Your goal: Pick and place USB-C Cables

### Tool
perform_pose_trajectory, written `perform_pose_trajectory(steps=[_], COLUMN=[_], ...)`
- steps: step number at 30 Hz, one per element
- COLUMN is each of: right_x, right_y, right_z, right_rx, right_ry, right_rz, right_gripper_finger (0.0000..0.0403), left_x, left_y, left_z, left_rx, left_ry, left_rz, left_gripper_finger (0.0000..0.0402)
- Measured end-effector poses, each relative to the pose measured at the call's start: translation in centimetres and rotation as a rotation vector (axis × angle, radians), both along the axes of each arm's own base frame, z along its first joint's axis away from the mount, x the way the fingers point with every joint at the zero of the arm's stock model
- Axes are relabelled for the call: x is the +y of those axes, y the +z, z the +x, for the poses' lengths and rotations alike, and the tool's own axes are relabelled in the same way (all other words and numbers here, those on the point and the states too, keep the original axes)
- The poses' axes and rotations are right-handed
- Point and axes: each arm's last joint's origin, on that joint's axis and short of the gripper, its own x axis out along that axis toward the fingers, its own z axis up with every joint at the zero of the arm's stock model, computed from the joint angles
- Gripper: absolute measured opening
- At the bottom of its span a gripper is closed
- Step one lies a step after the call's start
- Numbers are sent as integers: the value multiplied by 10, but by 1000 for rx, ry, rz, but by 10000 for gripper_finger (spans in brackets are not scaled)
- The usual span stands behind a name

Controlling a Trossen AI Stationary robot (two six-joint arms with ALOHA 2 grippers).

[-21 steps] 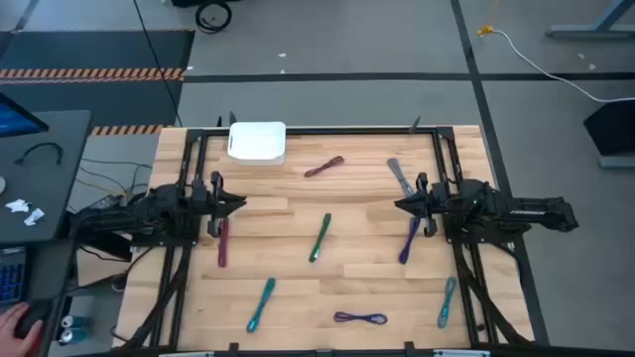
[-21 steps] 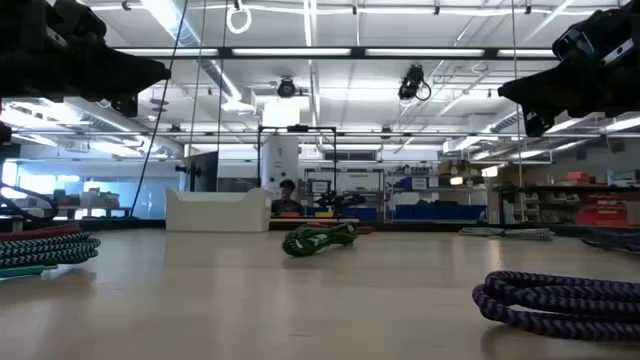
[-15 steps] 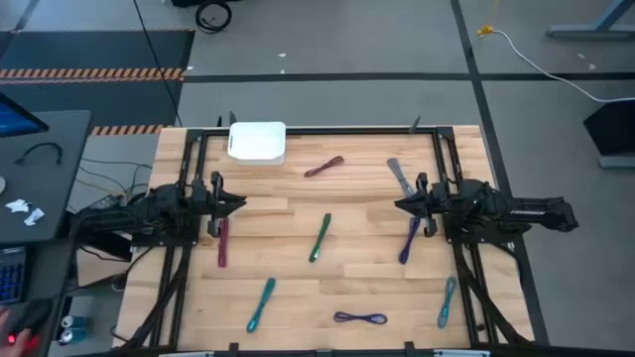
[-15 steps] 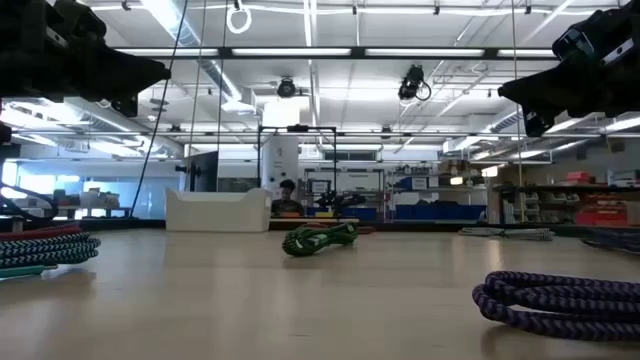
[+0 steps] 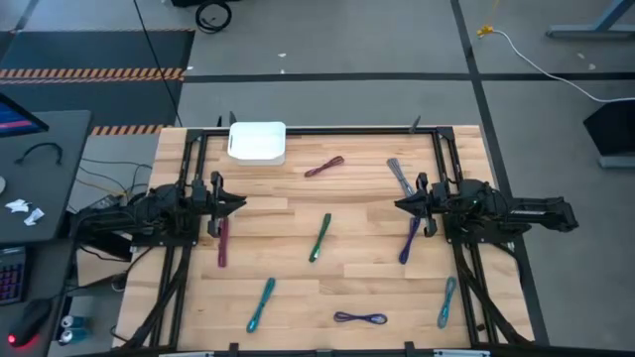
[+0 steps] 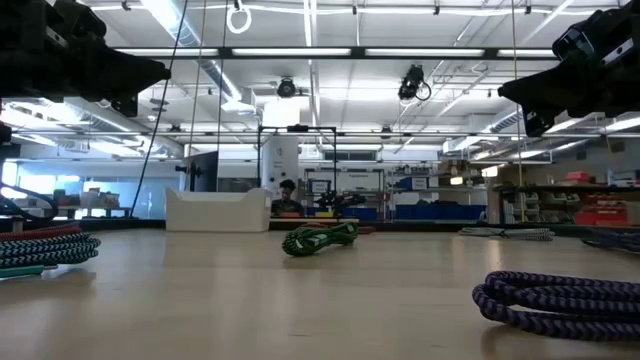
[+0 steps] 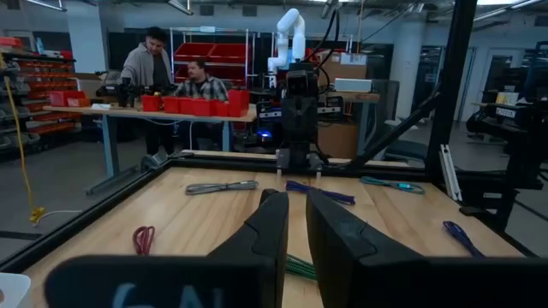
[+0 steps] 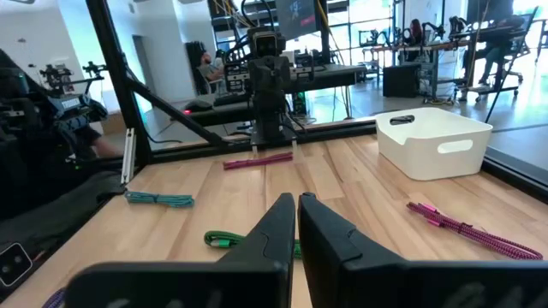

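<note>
— Wooden butcher-block surface (image 5: 288, 288): what lies nearest?

— A purple cable bundle (image 5: 360, 318) at the near edge, a teal one (image 5: 261, 302) to its left, a light blue one (image 5: 446, 301) near right.

— And mid-surface?

— A green cable bundle (image 5: 319, 238) in the centre. A maroon bundle (image 5: 223, 241) lies under the left gripper (image 5: 236, 203), a dark purple bundle (image 5: 409, 241) under the right gripper (image 5: 401, 205). Both grippers hover above the surface, pointing at each other.

— Their jaws?

— Left ones stand a narrow gap apart, holding nothing; right ones are nearly together, also holding nothing.

— Farther off?

— A grey cable bundle (image 5: 399, 176) far right, a reddish-pink one (image 5: 324, 166) far centre, and a white rectangular plastic bin (image 5: 258, 142) at the far left edge.
</note>
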Motion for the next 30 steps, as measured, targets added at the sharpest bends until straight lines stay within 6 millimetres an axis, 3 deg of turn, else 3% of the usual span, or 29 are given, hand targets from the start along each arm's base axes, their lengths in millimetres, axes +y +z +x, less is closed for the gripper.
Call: perform_pose_trajectory(steps=[30], right_x=[0], right_y=[0], right_z=[0], right_rx=[0], right_ry=[0], right_rz=[0], right_gripper_finger=[23], left_x=[0], left_y=[3], left_z=[0], left_rx=[-31], left_ry=[7], left_rz=[48], left_gripper_finger=[50])
